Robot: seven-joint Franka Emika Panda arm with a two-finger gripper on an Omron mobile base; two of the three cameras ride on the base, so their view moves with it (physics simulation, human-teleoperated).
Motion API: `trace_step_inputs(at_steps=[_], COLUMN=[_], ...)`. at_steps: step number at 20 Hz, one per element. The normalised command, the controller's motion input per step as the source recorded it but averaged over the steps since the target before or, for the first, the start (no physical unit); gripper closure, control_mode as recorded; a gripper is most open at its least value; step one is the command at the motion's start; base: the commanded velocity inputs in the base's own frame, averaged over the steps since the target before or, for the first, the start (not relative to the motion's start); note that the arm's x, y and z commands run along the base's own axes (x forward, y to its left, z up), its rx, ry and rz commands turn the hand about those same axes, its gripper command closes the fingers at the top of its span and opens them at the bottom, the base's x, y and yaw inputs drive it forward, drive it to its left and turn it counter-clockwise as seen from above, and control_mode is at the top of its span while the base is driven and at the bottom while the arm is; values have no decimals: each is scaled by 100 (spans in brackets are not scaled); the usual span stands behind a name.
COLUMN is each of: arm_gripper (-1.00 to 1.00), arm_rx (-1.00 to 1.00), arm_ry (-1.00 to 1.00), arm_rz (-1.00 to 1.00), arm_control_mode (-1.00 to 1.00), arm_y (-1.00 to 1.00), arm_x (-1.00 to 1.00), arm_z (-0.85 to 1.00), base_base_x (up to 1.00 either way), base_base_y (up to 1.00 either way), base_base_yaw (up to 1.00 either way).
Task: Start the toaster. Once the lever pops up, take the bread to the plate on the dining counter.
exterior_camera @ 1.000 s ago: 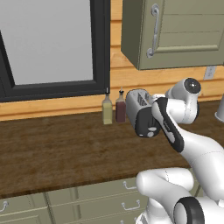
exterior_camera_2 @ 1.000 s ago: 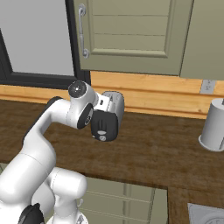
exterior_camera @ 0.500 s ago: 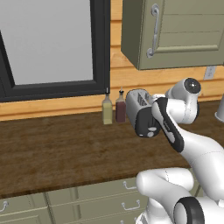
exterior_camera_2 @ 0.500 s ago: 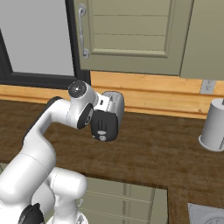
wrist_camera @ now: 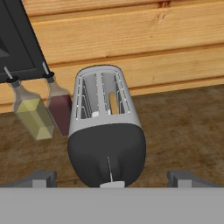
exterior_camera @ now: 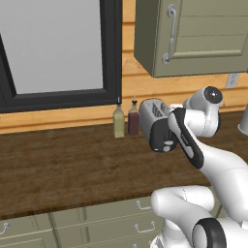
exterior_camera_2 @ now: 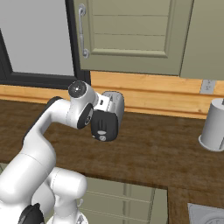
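Note:
The toaster (wrist_camera: 106, 131) stands against the wooden back wall, its rounded black end face turned toward me. A pale lever tab (wrist_camera: 109, 185) sits at the lower end of the slit in that face. A tan slice of bread (wrist_camera: 113, 103) rests low in one slot of the silver top. My gripper (wrist_camera: 113, 179) is open just in front of the black face, with one fingertip on either side and nothing between them. In the left base view the toaster (exterior_camera: 151, 107) shows partly behind my hand. The plate and the dining counter are out of view.
Two slim bottles, one yellow (wrist_camera: 33, 116) and one maroon (wrist_camera: 59, 105), stand close beside the toaster. A paper towel roll on a stand sits at the right on the dark wood counter (exterior_camera: 63, 164). An olive wall cabinet (exterior_camera: 193, 34) hangs overhead.

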Motion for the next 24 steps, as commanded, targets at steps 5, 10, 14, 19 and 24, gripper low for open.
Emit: trace_step_inputs(at_steps=[5, 10, 14, 19, 24], arm_gripper=[-100, -100, -100, -100, -100], arm_rx=[0, 0, 0, 0, 0], arm_ry=[0, 0, 0, 0, 0], arm_rz=[0, 0, 0, 0, 0], arm_control_mode=[-100, -100, -100, -100, -100], arm_y=[0, 0, 0, 0, 0], arm_x=[0, 0, 0, 0, 0], arm_z=[0, 0, 0, 0, 0], base_base_x=[0, 0, 0, 0, 0], base_base_y=[0, 0, 0, 0, 0], base_base_yaw=[0, 0, 0, 0, 0])
